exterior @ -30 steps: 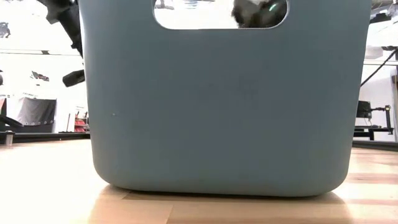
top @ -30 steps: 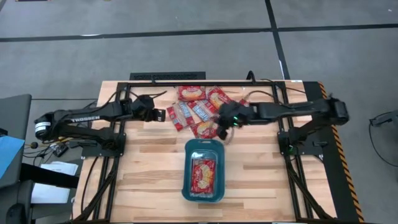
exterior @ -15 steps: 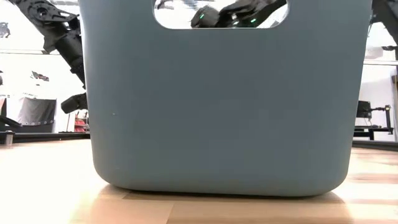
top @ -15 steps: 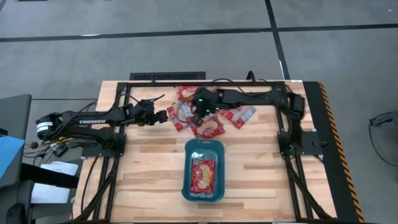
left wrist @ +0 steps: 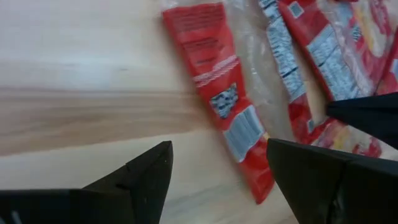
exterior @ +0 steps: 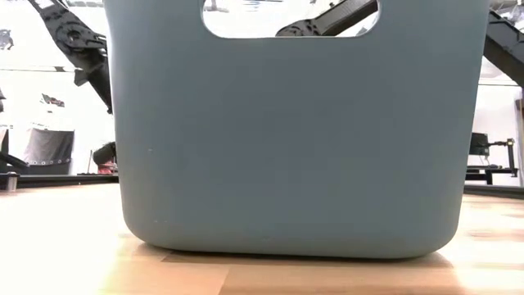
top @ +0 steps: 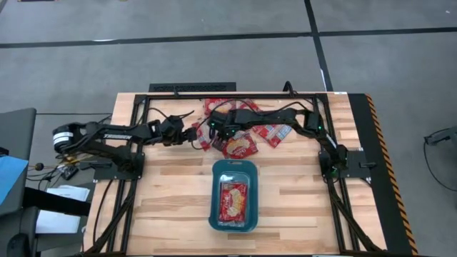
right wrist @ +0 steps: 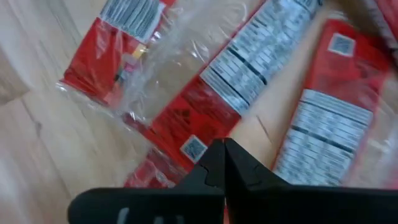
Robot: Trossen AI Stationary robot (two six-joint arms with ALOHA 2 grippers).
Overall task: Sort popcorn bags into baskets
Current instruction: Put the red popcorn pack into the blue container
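Several red popcorn bags [top: 246, 127] lie in a loose overlapping pile at the table's far middle. One more bag [top: 233, 200] lies flat inside the teal basket [top: 212, 208], which stands near of the pile. My left gripper [top: 194, 133] is open at the pile's left edge, its fingers either side of the leftmost bag [left wrist: 217, 93] without touching it. My right gripper [top: 213, 128] is shut, reaching across the pile from the right, with its tips [right wrist: 224, 163] over a bag with a clear panel [right wrist: 186, 118]. My right gripper points its shut fingertips [right wrist: 214, 165] down at the left part of the pile, over a red bag. I cannot tell whether they touch it.
A black frame [top: 186, 89] runs along the table's far edge and down both sides. The basket's wall [exterior: 286, 131] fills the low view, with my left gripper [exterior: 102, 154] showing beside it. Bare wood lies left and right of the basket.
My right gripper has swept from the pile's near right side toward the table's left, across the bags, to their left part. My left gripper has moved right toward the pile and come down lower. The bags show no clear shift.
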